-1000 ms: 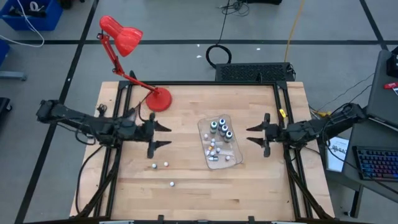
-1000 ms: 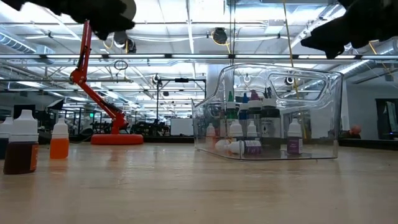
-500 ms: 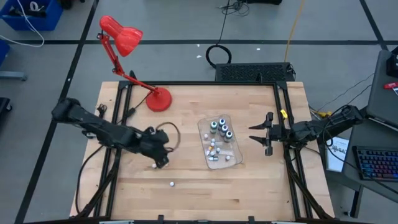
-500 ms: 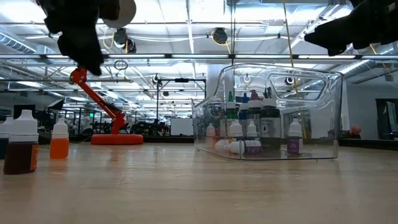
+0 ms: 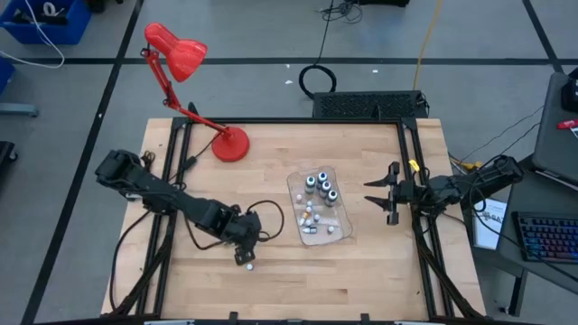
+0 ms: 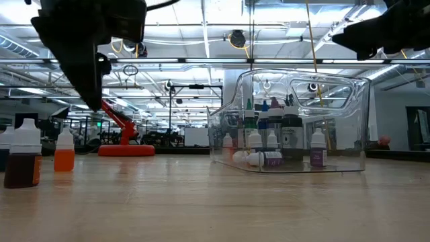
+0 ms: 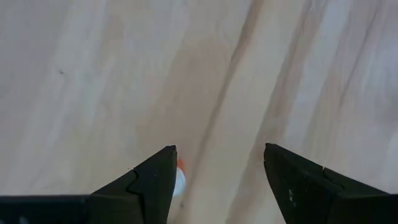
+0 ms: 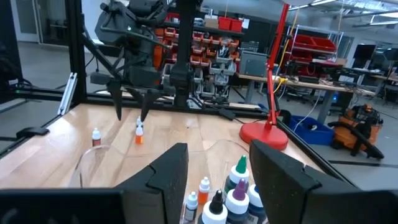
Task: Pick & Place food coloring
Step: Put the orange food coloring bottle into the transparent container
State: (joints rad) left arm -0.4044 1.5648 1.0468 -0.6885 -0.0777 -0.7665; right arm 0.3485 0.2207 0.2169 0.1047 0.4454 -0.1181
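— Where's the left hand (image 5: 246, 259) right now?

— Low over the front-left part of the wooden bench (image 5: 379, 271), pointing down, fingers (image 7: 155, 180) spread with nothing between them. From its wrist camera a tiny orange-tipped bottle (image 7: 179, 179) peeks out right beside one finger, standing on the wood, seen through the gap.

— Any other food coloring loose out there?

— Two small bottles, one brown and one dark blue, stand close by the orange one (image 6: 64, 152) in the low view, all upright, well apart from the tray.

— And the rest?

— Inside the clear plastic tray (image 5: 340, 221) near the middle of the bench. Four bigger upright bottles (image 5: 321, 185) sit at its far end, a scatter of tiny whitish ones (image 5: 310, 218) at the near end, some lying down.

— The right hand (image 5: 377, 192)?

— Hanging above the right side of the bench, just beside the tray, aimed toward it, fingers partly apart and empty.

— Anything else up there?

— A red desk lamp (image 5: 185, 61), its round base (image 5: 230, 144) on the back-left of the bench
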